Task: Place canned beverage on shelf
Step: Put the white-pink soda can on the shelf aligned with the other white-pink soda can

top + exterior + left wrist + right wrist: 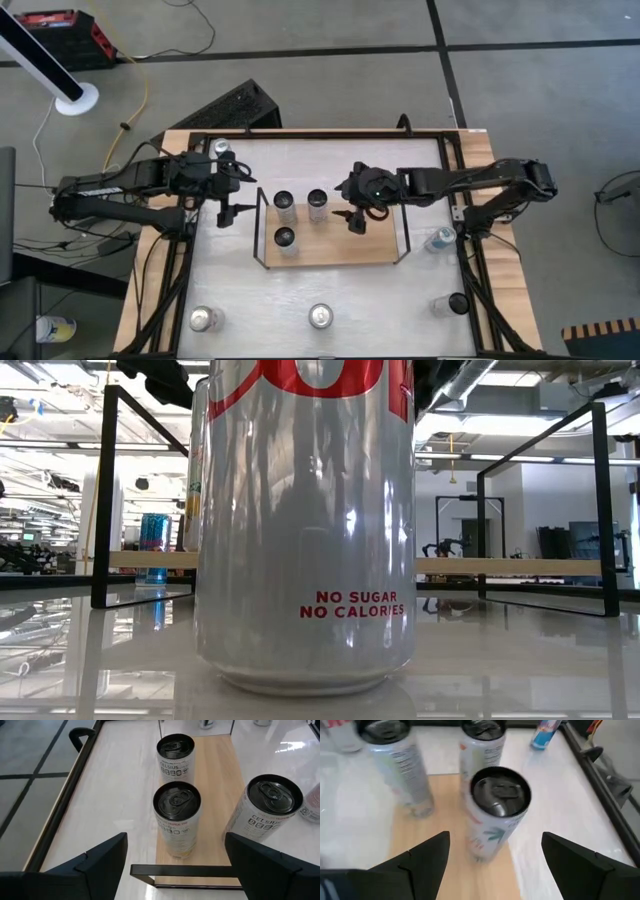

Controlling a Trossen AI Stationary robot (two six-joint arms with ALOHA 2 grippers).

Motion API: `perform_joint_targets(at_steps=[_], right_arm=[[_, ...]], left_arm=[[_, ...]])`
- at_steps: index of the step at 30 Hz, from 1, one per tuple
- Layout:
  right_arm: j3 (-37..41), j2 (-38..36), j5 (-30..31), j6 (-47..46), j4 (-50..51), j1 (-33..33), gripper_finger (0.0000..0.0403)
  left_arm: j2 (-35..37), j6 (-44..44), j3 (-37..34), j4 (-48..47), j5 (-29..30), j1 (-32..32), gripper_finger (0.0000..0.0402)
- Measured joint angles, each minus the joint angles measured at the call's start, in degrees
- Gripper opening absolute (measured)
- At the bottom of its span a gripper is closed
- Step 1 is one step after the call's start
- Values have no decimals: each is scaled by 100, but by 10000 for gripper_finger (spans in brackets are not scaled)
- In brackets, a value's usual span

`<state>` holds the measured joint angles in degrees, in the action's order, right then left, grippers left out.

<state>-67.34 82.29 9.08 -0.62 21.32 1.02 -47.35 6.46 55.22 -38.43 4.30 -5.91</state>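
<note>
We are seeing the shelf (370,248) lying mid-tabletop, carrying three upright cans (317,205) at its left end, long axes vertical. They are looking rigid, smooth, slippery; we are judging the mid-wall best for gripping. Right claw (352,216) and left claw (232,190) are both gaping wide, holding nothing.

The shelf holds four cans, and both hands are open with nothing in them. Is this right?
Not quite: the high view shows three cans on the shelf, not four. The rest stands: the left hand and the right hand are open and hold nothing.
</note>
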Motion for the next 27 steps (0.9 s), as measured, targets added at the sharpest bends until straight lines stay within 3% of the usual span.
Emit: perform_joint_targets(at_steps=[9,19,27], right_arm=[[-894,-390,0,-877,2618,720,340],[-1199,-749,-45,-2917,5410,1324,340],[-1199,-746,-1427,-4260,5639,2009,340]], left_arm=[[0,-135,0,-177,1,0,318],[0,-161,0,-169,1,0,318],[0,-76,0,-171,1,0,318]])
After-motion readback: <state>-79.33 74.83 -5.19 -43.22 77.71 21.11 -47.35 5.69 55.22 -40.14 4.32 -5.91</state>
